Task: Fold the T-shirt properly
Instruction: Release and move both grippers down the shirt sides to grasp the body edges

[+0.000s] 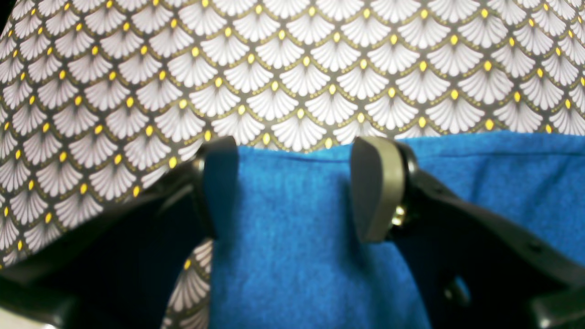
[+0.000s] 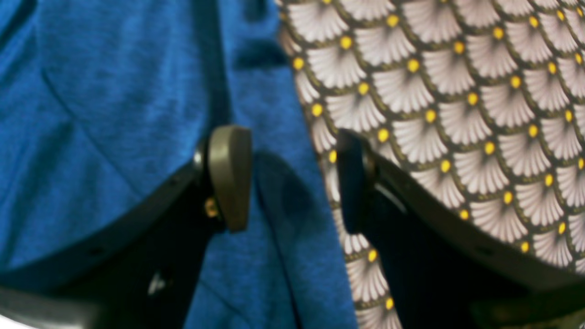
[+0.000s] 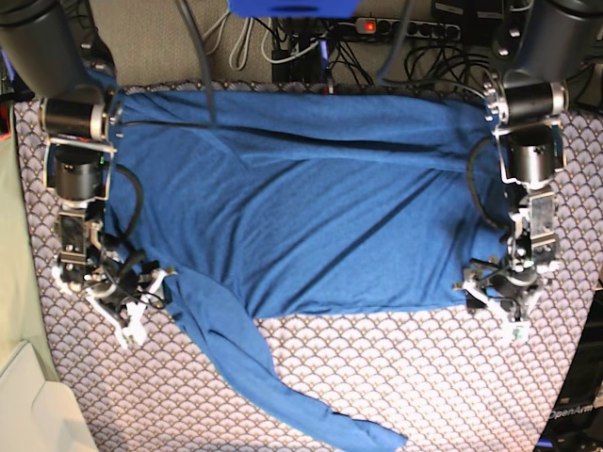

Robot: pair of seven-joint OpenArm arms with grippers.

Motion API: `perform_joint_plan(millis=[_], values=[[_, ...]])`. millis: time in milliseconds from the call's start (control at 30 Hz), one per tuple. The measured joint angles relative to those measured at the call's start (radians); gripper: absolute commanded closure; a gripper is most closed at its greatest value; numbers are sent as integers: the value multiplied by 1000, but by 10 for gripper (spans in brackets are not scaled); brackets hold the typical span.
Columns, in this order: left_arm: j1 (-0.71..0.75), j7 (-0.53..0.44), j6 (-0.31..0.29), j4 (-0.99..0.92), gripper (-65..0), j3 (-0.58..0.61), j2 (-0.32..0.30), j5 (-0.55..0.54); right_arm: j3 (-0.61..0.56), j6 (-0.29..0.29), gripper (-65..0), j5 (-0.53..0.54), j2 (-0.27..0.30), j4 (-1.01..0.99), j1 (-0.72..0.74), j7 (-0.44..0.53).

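Both pincers stand apart, clamped on nothing. The left pincer (image 1: pixel 295 189) straddles the T-shirt's (image 1: pixel 292 237) edge; the right pincer (image 2: pixel 292 180) spans that blue hem beside the patterned table (image 2: pixel 457 114).

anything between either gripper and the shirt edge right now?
Nothing visible. The left gripper stands open right over the T-shirt at its edge, blue fabric between the jaws. The right gripper is open too, straddling the shirt's border where it meets the tablecloth. Only cloth lies beneath both.
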Motion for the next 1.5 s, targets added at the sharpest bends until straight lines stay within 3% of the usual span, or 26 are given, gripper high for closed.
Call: perform_joint_plan(millis=[200, 500, 733, 800, 933, 967, 1167, 1500], values=[[2, 1, 0, 0, -381, 0, -7, 0, 0, 0, -306, 0, -16, 0, -5, 31], [3, 1, 0, 0, -381, -1, -8, 0, 6, 0, -306, 13, 21, -95, -18, 127], [3, 1, 0, 1, -381, -1, -8, 0, 6, 0, -297, 14, 22, -111, -16, 142], [3, 1, 1, 1, -381, -1, -8, 1, 6, 0, -248, 14, 19, -111, -16, 142], [2, 0, 0, 0, -384, 0, -7, 0, 6, 0, -25, 15, 18, -111, -16, 142], [2, 0, 0, 0, -384, 0, -9, 0, 6, 0, 0, 15, 18, -111, -16, 142], [-1, -8, 1, -2, -384, 0, -16, 4, 6, 0, 0, 15, 18, -111, -16, 142], [-23, -160, 3, -209, -384, -1, -30, 0, 6, 0, 0, 18, 17, -111, -16, 141]])
